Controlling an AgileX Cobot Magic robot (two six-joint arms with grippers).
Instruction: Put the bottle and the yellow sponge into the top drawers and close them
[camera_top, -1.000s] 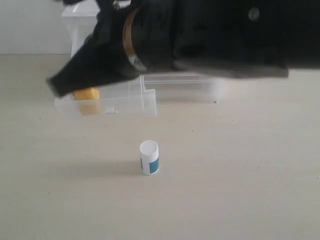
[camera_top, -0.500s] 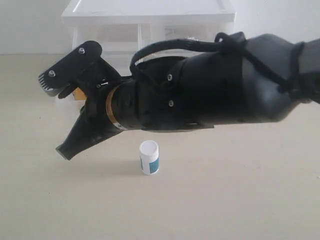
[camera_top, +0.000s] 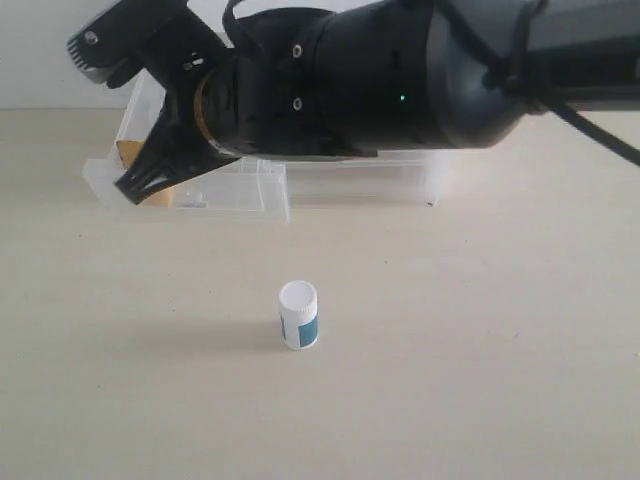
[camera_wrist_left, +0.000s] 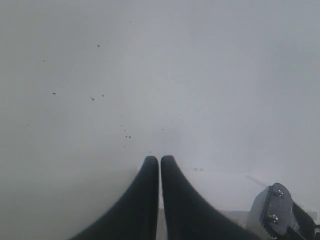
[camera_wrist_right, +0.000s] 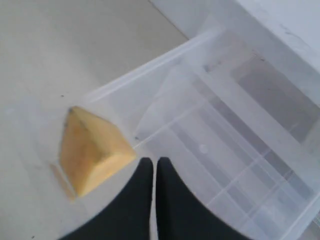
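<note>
**A:** What sits nearest?

**B:** One bottle (camera_top: 298, 315), white with a blue label. It stands upright about the middle of the table (camera_top: 500, 400), well apart from everything else.

**A:** And beyond it?

**B:** Two clear plastic drawers, side by side toward the table's far edge: the left drawer (camera_top: 235, 195), open, and the right drawer (camera_top: 370, 185), shut. One yellow sponge (camera_wrist_right: 92, 155) lies inside the left drawer, in a front corner.

**A:** How many arms are showing?

**B:** One in the wide view. The right arm (camera_top: 400, 80) is big and black, and it reaches across above both drawers. The right gripper (camera_top: 128, 186) hangs over the left drawer with its two fingers pressed together and nothing between them. From its own camera the fingertips (camera_wrist_right: 145, 167) are just beside the sponge, but I can't tell whether they touch it.

**A:** The other one?

**B:** The left gripper (camera_wrist_left: 159, 161) appears only in its own camera. It is closed tight, finger against finger, and empty, facing a plain pale surface with a few dark specks.

**A:** What about the cabinet?

**B:** There is one white cabinet (camera_wrist_right: 287, 22) behind the drawers. In the wide view the arm covers most of it.

**A:** Surface and room?

**B:** The tabletop is smooth, matte beige. A plain white wall (camera_top: 40, 60) rises right behind the far edge.
</note>
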